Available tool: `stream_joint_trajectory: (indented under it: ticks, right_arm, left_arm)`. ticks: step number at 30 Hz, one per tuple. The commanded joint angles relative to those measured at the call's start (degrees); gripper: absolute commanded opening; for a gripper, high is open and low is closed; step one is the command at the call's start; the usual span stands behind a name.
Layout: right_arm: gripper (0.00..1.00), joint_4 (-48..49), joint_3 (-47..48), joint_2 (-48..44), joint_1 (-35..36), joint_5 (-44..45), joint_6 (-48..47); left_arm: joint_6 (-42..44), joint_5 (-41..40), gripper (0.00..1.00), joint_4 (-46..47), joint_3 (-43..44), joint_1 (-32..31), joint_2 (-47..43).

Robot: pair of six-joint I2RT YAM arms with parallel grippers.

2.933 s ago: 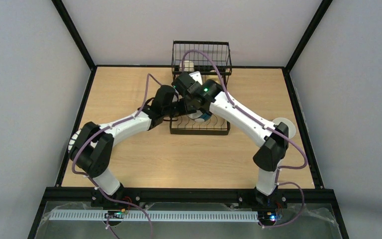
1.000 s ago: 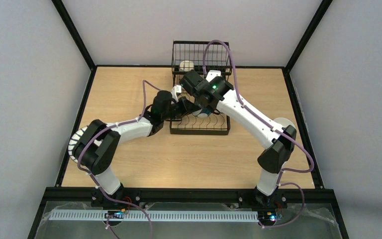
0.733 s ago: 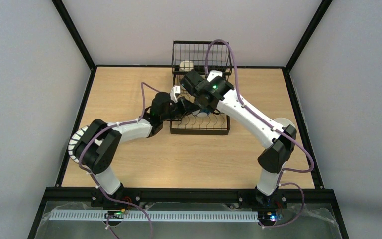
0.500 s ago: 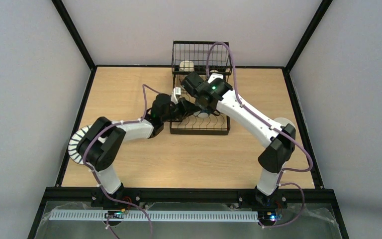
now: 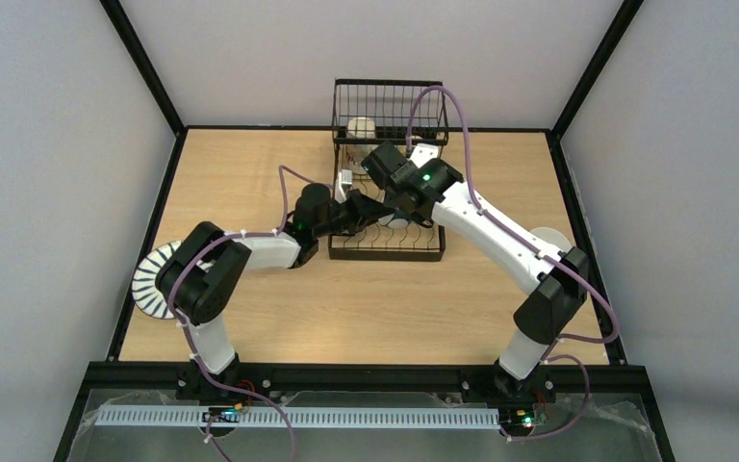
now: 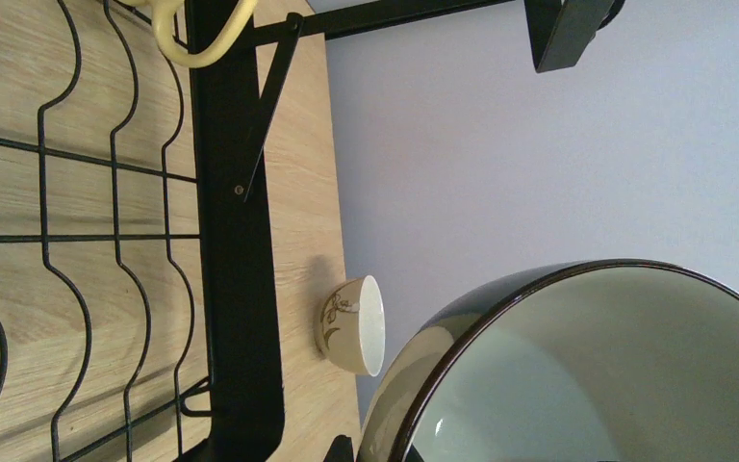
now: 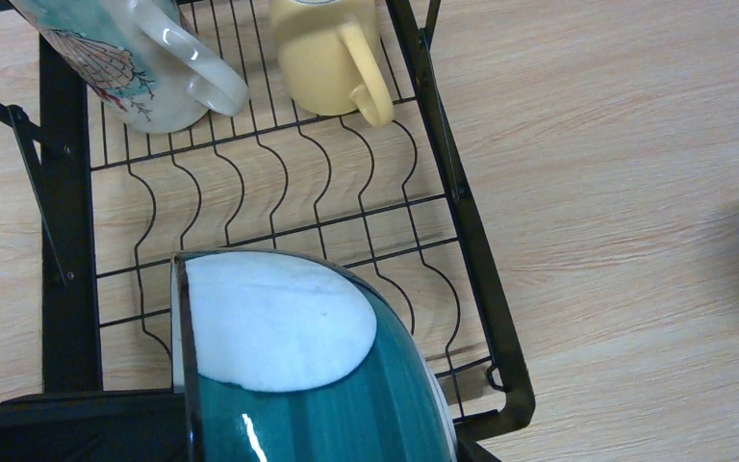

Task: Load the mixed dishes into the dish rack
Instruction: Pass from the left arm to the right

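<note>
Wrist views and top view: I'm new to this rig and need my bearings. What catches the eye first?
A blue bowl, tipped on edge, looms large in both wrist views, poised over the black rack at the table's far middle. A yellow mug and a patterned mug sit on the rack's wires, and a striped plate waits at the table's left edge.

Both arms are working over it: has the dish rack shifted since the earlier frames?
No. The dish rack keeps its place against the back edge of the table.
</note>
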Motion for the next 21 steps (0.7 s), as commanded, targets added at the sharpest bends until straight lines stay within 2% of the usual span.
stream_joint_trajectory:
  ticks: [1, 4, 6, 16, 18, 21]
  right_arm:
    - [1.0, 1.61, -2.9, -2.85, -0.52, -1.41, -1.73]
    - [0.94, 2.1, -3.18, -3.08, -0.52, -1.16, -2.8]
    - [0.86, 2.79, -3.51, -3.11, -0.52, -0.99, -3.8]
    - [0.38, 4.47, -3.88, -0.65, -0.52, 0.08, -8.97]
    - [0.32, 4.73, -3.9, -0.34, -0.52, 0.07, -9.63]
    - [0.14, 5.42, -4.01, -0.03, -0.52, 0.04, -10.85]
  left_arm:
    - [-4.04, 1.39, 0.02, 8.28, 2.39, 0.88, -0.17]
    - [-2.76, 1.83, 0.02, 6.2, 3.2, 0.91, -0.29]
    - [-2.03, 2.17, 0.02, 4.77, 3.9, 0.88, -0.21]
    - [2.68, 1.99, 0.02, -3.55, 5.8, 0.86, -0.28]
    - [3.39, 1.77, 0.02, -5.1, 6.1, 0.89, -0.22]
    - [5.06, 1.35, 0.02, -9.43, 7.39, 0.86, 0.06]
